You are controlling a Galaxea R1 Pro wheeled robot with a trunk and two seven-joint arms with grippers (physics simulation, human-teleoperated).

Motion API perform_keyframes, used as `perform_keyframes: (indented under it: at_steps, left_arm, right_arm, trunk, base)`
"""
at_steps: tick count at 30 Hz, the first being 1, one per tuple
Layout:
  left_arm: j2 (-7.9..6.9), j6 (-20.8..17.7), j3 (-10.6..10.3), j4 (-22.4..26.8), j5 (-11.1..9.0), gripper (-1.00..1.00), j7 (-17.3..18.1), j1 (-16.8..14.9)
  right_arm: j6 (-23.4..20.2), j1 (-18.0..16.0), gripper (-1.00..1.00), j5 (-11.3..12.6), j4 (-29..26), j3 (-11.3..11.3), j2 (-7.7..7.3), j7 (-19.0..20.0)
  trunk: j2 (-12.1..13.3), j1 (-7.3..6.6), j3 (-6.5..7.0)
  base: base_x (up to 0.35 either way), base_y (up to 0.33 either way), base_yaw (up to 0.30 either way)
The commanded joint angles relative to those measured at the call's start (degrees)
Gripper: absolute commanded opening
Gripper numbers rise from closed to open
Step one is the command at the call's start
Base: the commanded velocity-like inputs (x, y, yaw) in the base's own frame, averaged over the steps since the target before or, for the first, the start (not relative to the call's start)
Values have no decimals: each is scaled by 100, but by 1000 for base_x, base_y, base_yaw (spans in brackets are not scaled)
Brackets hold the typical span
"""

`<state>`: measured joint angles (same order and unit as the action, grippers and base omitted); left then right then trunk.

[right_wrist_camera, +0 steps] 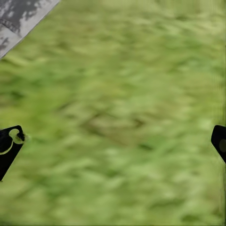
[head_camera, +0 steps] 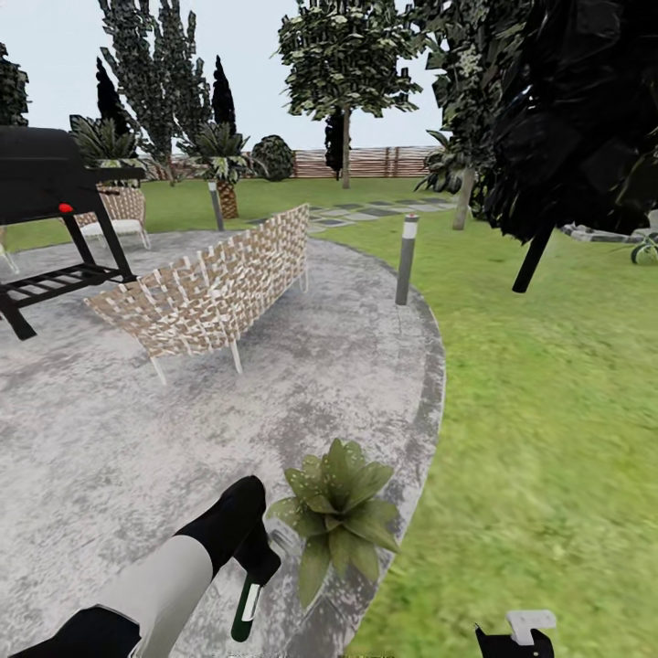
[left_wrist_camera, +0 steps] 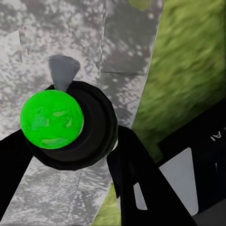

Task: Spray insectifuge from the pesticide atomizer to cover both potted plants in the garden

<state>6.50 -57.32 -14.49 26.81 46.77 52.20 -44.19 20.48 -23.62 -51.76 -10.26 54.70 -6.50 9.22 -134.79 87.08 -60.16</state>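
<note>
My left gripper (head_camera: 259, 559) is shut on the pesticide atomizer (head_camera: 246, 605), a dark green bottle with a white label band that hangs bottom-down over the patio. In the left wrist view the bottle's black top (left_wrist_camera: 52, 120) faces the camera between the black fingers (left_wrist_camera: 134, 162), with the pale trigger (left_wrist_camera: 63, 70) beyond it. One potted plant (head_camera: 336, 512), a rosette of pointed speckled leaves, stands on the patio edge just right of the bottle. My right gripper (head_camera: 516, 640) hangs open over the lawn, its fingertips (right_wrist_camera: 9, 143) wide apart with only grass between them.
The grey concrete patio (head_camera: 110, 439) curves into lawn (head_camera: 548, 411) on the right. A wicker bench (head_camera: 215, 288) and a black grill (head_camera: 46, 183) stand ahead to the left. Grey bollard lamps (head_camera: 406, 259) line the patio rim. A dark tree (head_camera: 567, 137) overhangs at right, with a slat fence (head_camera: 366, 162) far behind.
</note>
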Motion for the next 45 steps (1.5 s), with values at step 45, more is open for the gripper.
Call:
perform_keyframes:
  at_steps: [45]
  left_arm:
    - [-17, 49, -9, -88, 70, -100, 45, 376]
  right_arm:
    - [18, -2, 100, -10, -1, 49, -9, 43]
  trunk:
    - [-2, -2, -5]
  base:
    - [0, -84, 120]
